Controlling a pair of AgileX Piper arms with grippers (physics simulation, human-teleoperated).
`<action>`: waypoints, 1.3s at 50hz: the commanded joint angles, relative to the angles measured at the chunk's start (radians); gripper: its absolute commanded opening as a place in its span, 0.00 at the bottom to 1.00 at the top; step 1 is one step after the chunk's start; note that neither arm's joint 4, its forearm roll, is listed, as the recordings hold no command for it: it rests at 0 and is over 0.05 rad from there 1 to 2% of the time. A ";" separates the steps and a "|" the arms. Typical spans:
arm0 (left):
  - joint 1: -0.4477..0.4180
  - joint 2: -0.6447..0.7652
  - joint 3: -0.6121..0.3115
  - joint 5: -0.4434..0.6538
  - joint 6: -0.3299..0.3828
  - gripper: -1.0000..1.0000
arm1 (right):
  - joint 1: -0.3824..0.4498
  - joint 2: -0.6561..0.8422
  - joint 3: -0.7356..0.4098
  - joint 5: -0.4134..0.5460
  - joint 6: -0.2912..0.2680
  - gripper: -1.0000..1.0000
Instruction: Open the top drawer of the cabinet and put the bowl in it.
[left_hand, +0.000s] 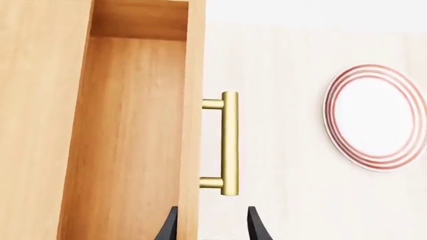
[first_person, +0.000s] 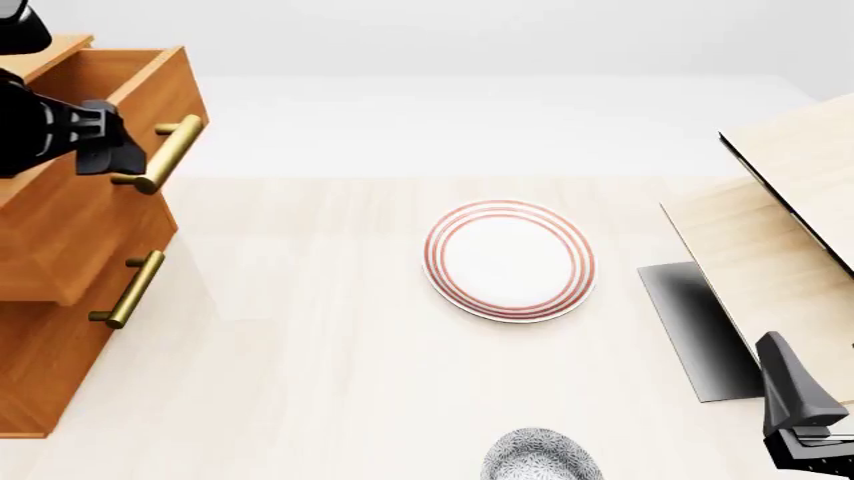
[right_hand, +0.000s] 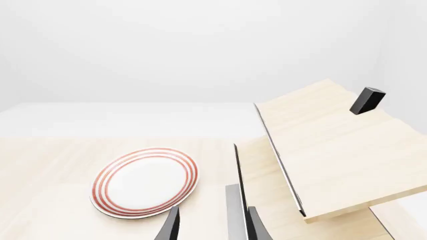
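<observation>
The left gripper (left_hand: 212, 225) shows only as two black fingertips cut by the frame edge in its wrist view, spread apart on either side of the front wall of the uppermost orange-brown wooden drawer (left_hand: 127, 130). In the front view most of that gripper (first_person: 118, 152) is a dark mass against the drawer front, beside the handle (first_person: 167, 153), and its jaws cannot be made out there. The top drawer (first_person: 100, 150) stands pulled out, its hollow interior visible; the frame edge cuts off its left part.

The right gripper (right_hand: 212, 225) likewise shows two black fingertips, parted and holding nothing; in the front view only part of it (first_person: 801, 420) enters at the lower right corner.

The orange-brown wooden cabinet (first_person: 54, 340) sits at the table's left; two brass handles are visible in the front view, the third drawer's handle not seen.

The small round grey-blue and white speckled bowl (first_person: 541, 458) rests on the pale wooden table (first_person: 294, 380) at the near edge, its lower half cut off, well apart from the cabinet.

One flat white plate with red rings (first_person: 510, 260) lies mid-table. One pale wooden structure (first_person: 774, 240) with a dark panel stands at the right.
</observation>
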 joint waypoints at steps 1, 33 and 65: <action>-0.036 -0.001 -0.018 0.018 0.005 1.00 | 0.000 -0.001 0.001 0.000 0.000 1.00; -0.147 0.013 -0.008 0.017 -0.023 1.00 | -0.001 -0.001 0.001 0.000 0.000 1.00; -0.246 0.073 -0.032 -0.005 -0.039 1.00 | -0.001 -0.001 0.001 0.000 0.000 1.00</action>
